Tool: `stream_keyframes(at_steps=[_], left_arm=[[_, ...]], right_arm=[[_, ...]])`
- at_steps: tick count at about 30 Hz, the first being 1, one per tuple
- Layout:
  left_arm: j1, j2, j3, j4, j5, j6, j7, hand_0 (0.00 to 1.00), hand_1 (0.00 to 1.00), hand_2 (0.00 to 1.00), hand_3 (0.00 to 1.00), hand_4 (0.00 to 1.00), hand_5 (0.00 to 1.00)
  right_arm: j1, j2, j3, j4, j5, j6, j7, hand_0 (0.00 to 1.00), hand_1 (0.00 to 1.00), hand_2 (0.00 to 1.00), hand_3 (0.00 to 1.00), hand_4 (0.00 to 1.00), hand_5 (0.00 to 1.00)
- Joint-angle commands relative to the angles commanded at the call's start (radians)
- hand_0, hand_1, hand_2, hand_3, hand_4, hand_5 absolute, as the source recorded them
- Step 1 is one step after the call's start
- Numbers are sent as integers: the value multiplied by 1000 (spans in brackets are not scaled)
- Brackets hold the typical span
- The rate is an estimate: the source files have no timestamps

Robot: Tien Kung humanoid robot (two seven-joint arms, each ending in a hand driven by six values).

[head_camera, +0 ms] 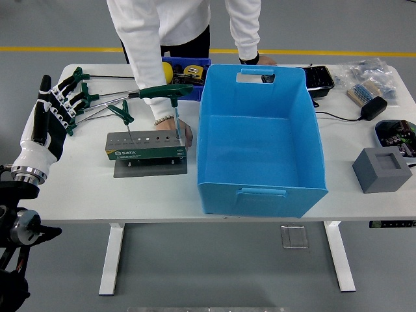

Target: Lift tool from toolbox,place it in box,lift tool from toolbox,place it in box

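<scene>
A grey tool stand [146, 145] sits left of centre with two green T-handle wrenches upright in it: a small one [121, 112] at its left and a large one [166, 93] at its right. Several more green-handled wrenches [83, 97] lie on the table at the far left. The big blue box [260, 188] stands open at the centre. My left hand [49, 120] hovers at the table's left edge, fingers stretched out and holding nothing. A person leans over the far side; one hand [182, 133] rests by the stand's right end, the other [260, 60] is at the box's far rim.
A small blue bin [193, 91] with yellow items stands behind the stand. At the right are a grey block [382, 169], a black tray [320, 78], a black adapter [374, 107] with cable and bagged parts [367, 75].
</scene>
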Motion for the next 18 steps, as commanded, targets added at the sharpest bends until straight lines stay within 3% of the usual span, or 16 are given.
stream_keyframes(at_steps=[5,6,11,12,14,17,18], left_arm=[[-8,13,5,-13,69,13,-11,866,893,958,892,998,998],[-16,20,8,-23,108,22,-20,903,944,994,922,998,990],[-67,52,26,-79,318,57,-37,903,944,994,922,998,990],[-85,62,35,-97,363,61,-32,968,998,998,973,998,882],[-106,74,49,-114,441,55,-27,968,998,998,973,998,882],[-179,117,119,-135,571,9,-11,968,998,998,973,998,882],[-203,130,144,-128,610,-9,-5,998,998,998,998,998,761]], right_arm=[[-1,1,1,0,-1,0,-1,588,558,655,595,808,847],[-1,1,2,0,-1,-1,-1,587,557,656,595,808,847],[-1,1,0,0,-2,-1,-2,587,557,656,595,808,847],[-1,1,0,0,-2,0,-2,588,557,656,594,808,847],[-1,1,0,0,-4,0,-3,588,557,656,594,808,847],[-2,0,-1,0,-4,1,-3,588,557,656,594,808,847],[-2,-1,-1,0,-6,1,-4,588,557,656,594,807,846]])
